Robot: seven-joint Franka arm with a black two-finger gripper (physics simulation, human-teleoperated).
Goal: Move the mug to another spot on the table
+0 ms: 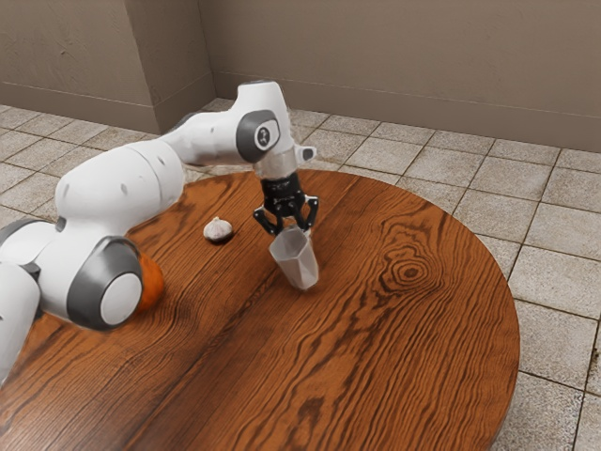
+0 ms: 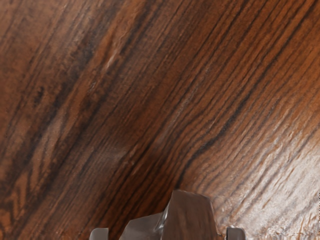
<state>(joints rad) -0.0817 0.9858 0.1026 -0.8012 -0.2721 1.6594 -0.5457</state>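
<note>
Grey and faceted, the mug (image 1: 295, 261) hangs tilted near the middle of the round wooden table (image 1: 404, 357). I cannot tell whether its base touches the wood or sits just above it. My claw (image 1: 286, 225) comes down over the rim, spread wide and gripping the mug from two sides. A pale garlic bulb (image 1: 218, 229) lies nearby toward the exterior view's left, apart from the mug.

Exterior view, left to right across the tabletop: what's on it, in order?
Orange round object, partly behind the arm → garlic bulb → mug, tilted. The claw sits directly over the mug's rim, so it gets no place of its own in the order.
</note>
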